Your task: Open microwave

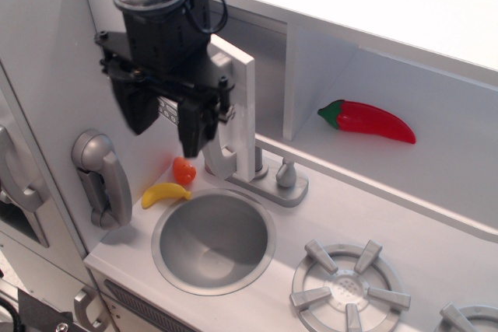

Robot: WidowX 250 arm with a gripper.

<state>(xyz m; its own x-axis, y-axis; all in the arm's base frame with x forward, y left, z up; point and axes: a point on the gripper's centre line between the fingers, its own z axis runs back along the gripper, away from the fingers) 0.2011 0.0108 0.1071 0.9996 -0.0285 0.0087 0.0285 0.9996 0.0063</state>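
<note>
Silver plastic marks the far left: a phone handset (99, 178) hangs on the grey side panel above the worktop's (405, 223) left edge. Just right of it, at the worktop's back left corner, a yellow banana (164, 193) lies with a small orange fruit (184, 169) close behind it, the two almost touching. Above them hangs the black gripper (165, 122), its two dark fingers (193, 128) pointing down and spread apart, with nothing seen between them; whether they touch the door is hard to tell. The microwave (268, 75) sits in the upper cabinet above the back left part of the worktop, and its door (237, 114) is swung out toward the viewer, so that its thin pale edge faces the camera and the shadowed inside of the compartment shows behind. The door's front and handle are mostly hidden behind the gripper. Below, the round grey sink (214, 240) is set into the worktop near the front left corner, and the silver tap (261, 172) stands behind it, partly covered by the open door. Farther right, a red chilli pepper (369, 120) with a green stem lies on the back shelf, well apart from the microwave. A grey burner (346, 289) is at the worktop's front edge, right of the sink.
</note>
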